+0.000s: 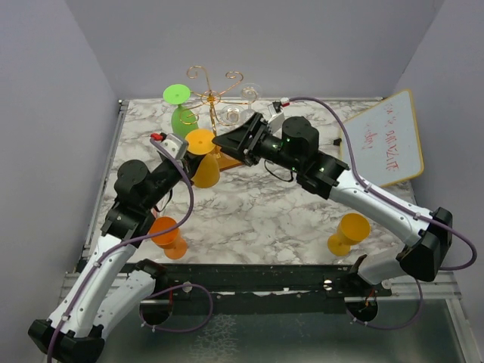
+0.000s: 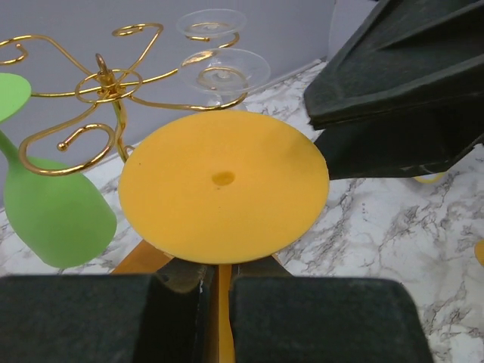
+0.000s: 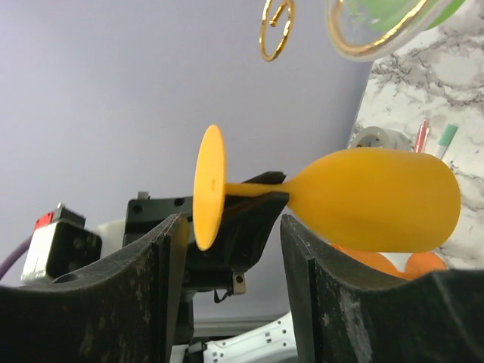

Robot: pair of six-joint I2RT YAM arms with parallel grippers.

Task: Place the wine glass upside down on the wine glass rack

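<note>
The left gripper (image 2: 216,281) is clenched on the stem of the wine glass (image 2: 223,185), its two black fingers (image 2: 98,318) pressed together from either side just under the foot; the glass stands upside down in that grip, its flat yellow-orange foot facing up directly above the fingers; the bowl is hidden from the left wrist view but plain from above, where the wine glass (image 1: 206,172) hangs below the left gripper (image 1: 198,157); just past the foot, to the left gripper's right, the black right gripper (image 2: 393,106) sits close beside the glass; in its own view the right gripper (image 3: 234,221) is spread wide, its fingers (image 3: 162,295) well apart, with the foot and stem of the wine glass (image 3: 378,208) showing across the gap between them and touching neither; whether the stem lies level with those fingertips or beyond them I cannot tell; under the held foot and a little ahead shows the orange-brown wooden base (image 2: 142,259) of the wine glass rack (image 2: 110,85), whose gold scroll arms rise ahead of the left gripper and somewhat to its left, apart from the held glass; a green glass (image 2: 53,215) hangs upside down from a scroll on the left gripper's left, and two clear glasses (image 2: 221,69) sit in the scrolls on the rack's right side
</note>
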